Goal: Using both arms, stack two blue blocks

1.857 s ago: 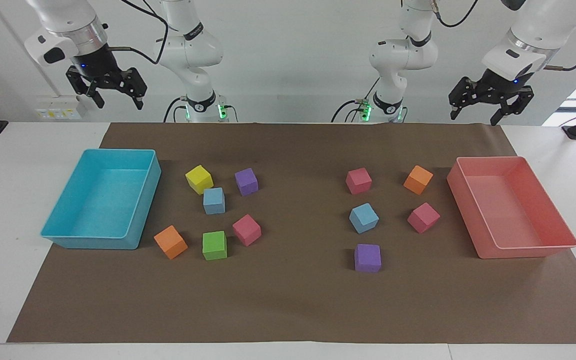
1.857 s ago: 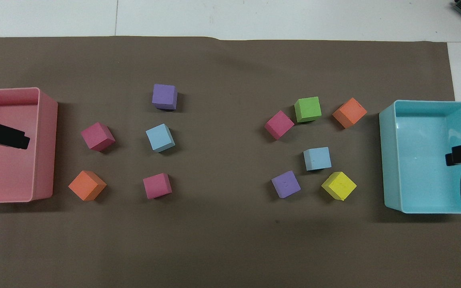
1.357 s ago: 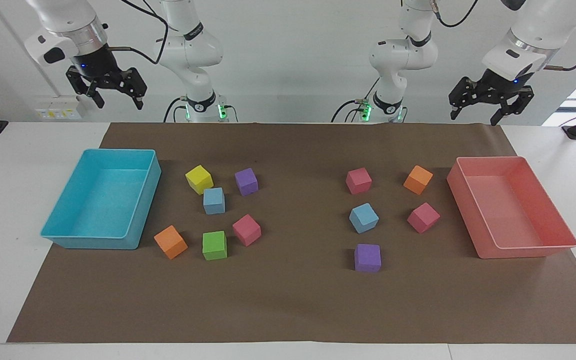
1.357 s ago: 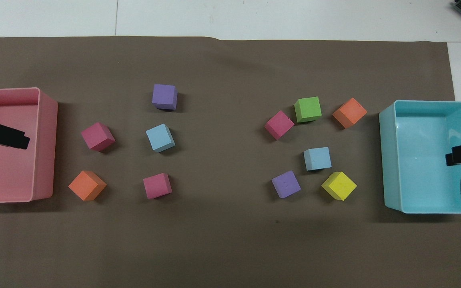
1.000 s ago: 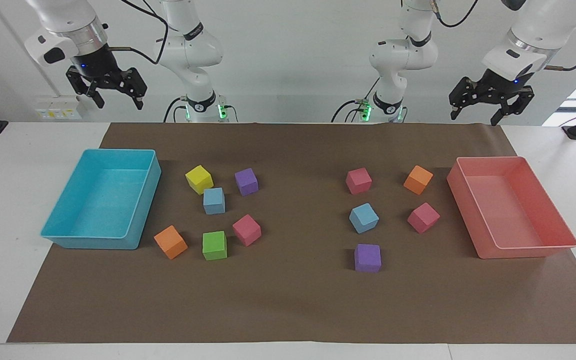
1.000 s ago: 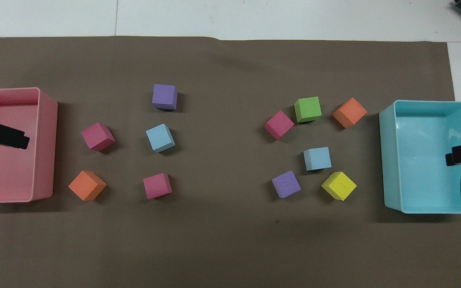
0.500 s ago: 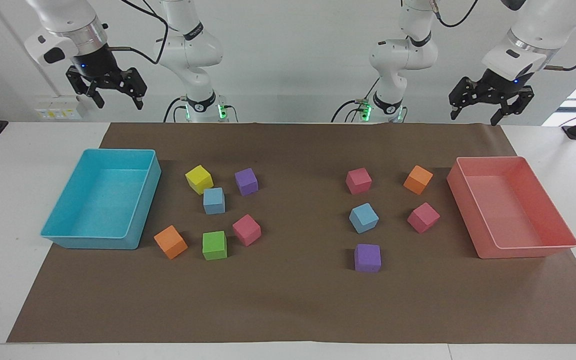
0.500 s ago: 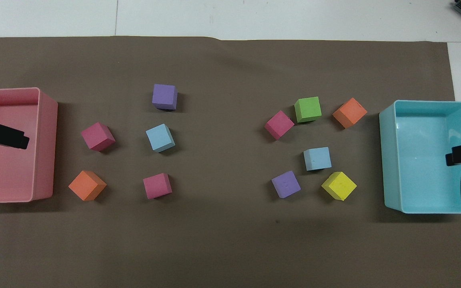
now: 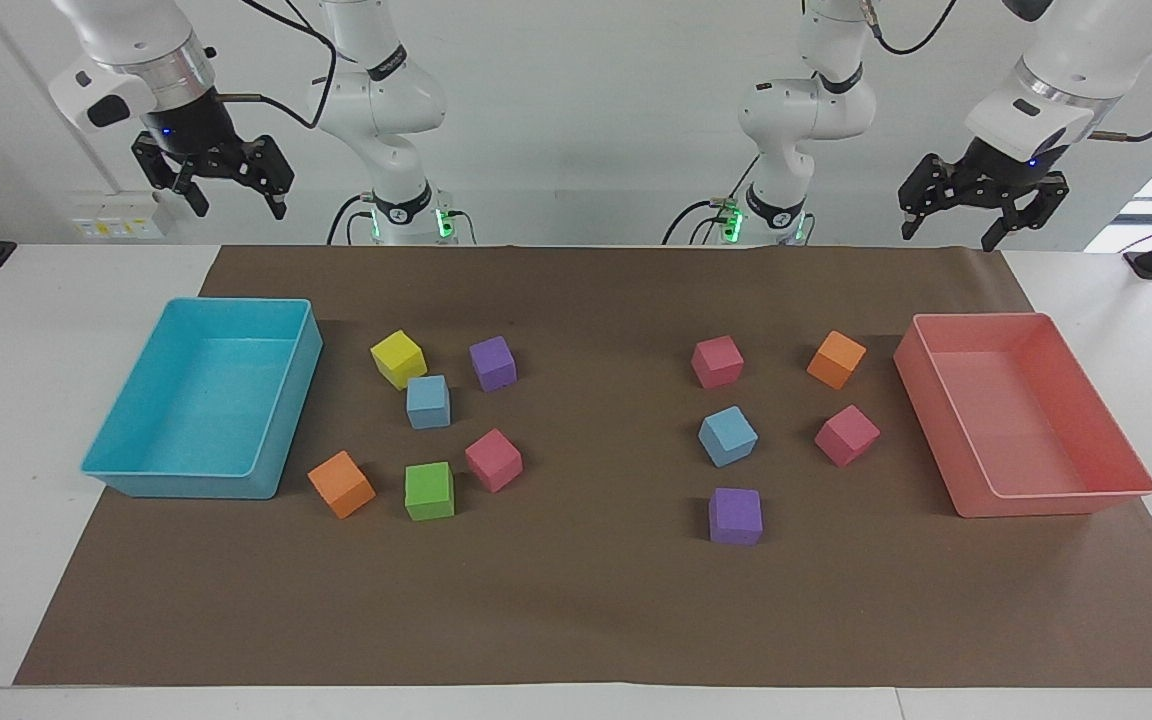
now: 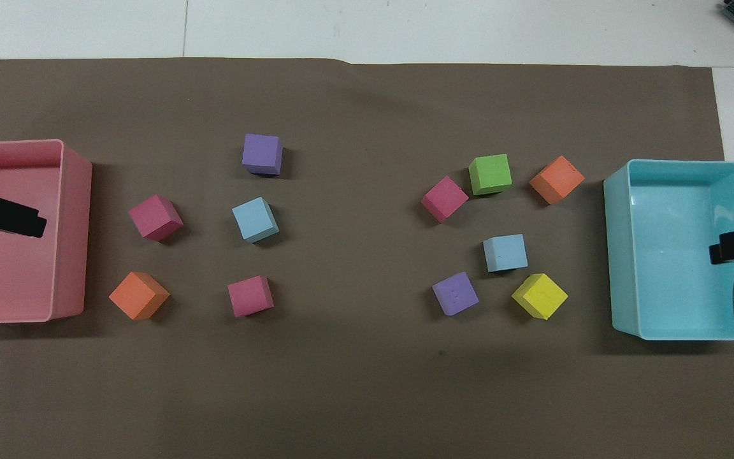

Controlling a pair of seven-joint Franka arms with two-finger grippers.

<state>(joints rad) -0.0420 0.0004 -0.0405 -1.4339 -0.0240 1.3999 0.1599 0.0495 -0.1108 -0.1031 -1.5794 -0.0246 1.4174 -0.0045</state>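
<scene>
While both arms wait raised, the left gripper (image 9: 982,218) hangs spread and empty over the pink tray (image 9: 1126,490), the right gripper (image 9: 226,195) likewise over the turquoise tray (image 9: 101,465). One blue block (image 9: 728,436) sits among the cubes near the pink tray, the other blue block (image 9: 428,402) close to the yellow cube (image 9: 398,358).

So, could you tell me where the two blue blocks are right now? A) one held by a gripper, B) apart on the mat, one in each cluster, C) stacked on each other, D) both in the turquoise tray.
B: one blue block sits beside the yellow cube, the other blue block among the cubes at the left arm's end.
</scene>
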